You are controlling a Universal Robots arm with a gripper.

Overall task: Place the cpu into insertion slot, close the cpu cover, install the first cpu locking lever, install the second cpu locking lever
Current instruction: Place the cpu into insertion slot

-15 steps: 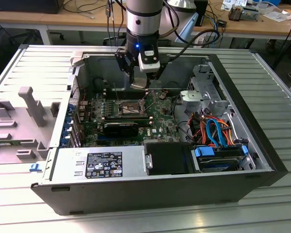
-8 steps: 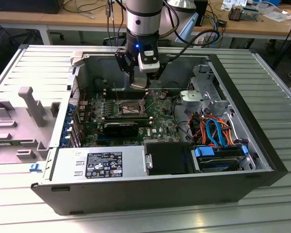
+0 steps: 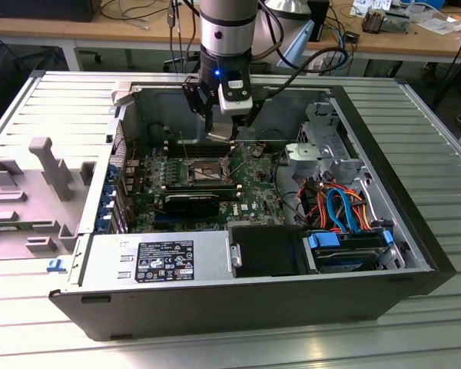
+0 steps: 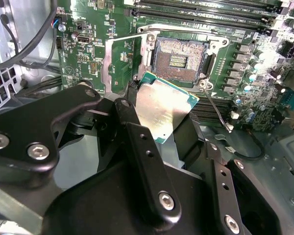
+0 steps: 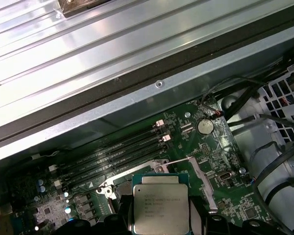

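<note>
Gripper [image 4: 161, 125] clamped on cpu [image 4: 165, 104], fingers [image 4: 133, 134] pinching opposite edges. Chip hangs over board, near insertion slot [image 4: 179, 58], not seated (cpu cover [image 4: 108, 61] swung open, socket bare). Risk, my judgement: offset or skewed lowering bends socket contacts; weak edge grip lets chip slip.

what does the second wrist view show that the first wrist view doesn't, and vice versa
Second wrist view: the insertion slot lies bare, contacts uncovered, the cpu cover swung open beside it, and the black pincer in front. First wrist view: the cpu face on with print on its top, a round coin cell on the board, and a ribbed metal surface beyond the case wall. Both: the cpu gripped in the pincer over the green motherboard, not yet in the slot, and the long black memory slots.
</note>
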